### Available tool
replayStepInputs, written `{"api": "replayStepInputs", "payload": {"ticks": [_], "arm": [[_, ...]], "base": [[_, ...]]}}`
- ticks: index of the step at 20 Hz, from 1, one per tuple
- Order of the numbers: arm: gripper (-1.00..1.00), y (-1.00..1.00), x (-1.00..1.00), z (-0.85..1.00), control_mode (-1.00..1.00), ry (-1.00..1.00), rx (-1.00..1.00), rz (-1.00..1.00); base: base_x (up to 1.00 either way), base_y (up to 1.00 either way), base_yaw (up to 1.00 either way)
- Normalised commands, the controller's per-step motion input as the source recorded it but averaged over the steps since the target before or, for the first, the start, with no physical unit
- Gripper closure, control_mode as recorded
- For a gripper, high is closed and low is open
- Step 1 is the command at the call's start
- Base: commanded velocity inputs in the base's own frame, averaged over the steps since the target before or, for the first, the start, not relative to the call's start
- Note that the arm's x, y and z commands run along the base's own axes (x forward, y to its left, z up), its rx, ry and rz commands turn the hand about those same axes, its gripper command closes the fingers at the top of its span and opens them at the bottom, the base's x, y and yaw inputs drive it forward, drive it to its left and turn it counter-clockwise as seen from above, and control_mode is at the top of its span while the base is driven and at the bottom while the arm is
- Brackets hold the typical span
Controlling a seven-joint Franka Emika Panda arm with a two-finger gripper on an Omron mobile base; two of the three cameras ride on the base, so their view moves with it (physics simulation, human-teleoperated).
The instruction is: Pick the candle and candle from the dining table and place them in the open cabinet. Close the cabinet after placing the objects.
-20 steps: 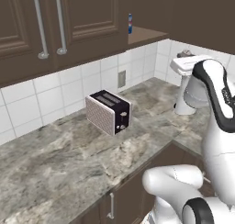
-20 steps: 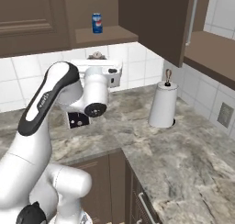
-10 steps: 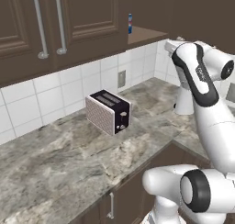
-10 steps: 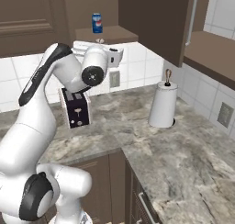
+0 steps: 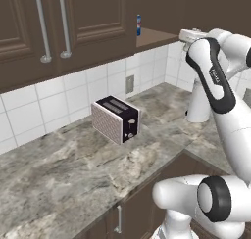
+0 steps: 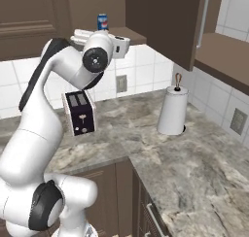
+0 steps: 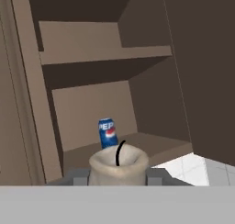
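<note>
The two dark fingers (image 7: 117, 177) are gripping one short pale beige cylinder candle (image 7: 118, 165), facing the open dark brown wooden cabinet (image 7: 137, 81), where one small blue can (image 7: 107, 133) is standing on the bottom shelf

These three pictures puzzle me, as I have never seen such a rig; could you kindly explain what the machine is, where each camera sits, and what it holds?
It is a white robot arm on a driving base in a rendered kitchen. Two cameras ride behind it, left and right, looking over a marble counter with a toaster and a paper towel roll. The third camera sits on the hand. There the gripper is closed on a stubby beige candle, facing the open cabinet, where a blue can stands on the lower shelf.
</note>
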Motion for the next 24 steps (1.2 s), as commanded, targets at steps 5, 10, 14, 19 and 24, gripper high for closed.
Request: {"api": "replayStepInputs", "payload": {"ticks": [5,10,14,19,24], "arm": [[1.0,0.23,0.0,0.0,-1.0,-0.01,-0.18,0.01],[1.0,0.23,0.0,0.0,-1.0,0.01,-0.19,0.0],[1.0,-0.03,0.0,0.0,-1.0,-0.02,-0.01,0.0],[1.0,-0.18,0.21,0.17,-1.0,-0.07,0.07,0.0],[1.0,-0.11,0.52,0.0,-1.0,-0.02,0.01,0.0]], "base": [[0.0,0.0,0.0],[0.0,0.0,0.0],[0.0,0.0,0.0],[0.0,0.0,0.0],[0.0,0.0,0.0]]}}
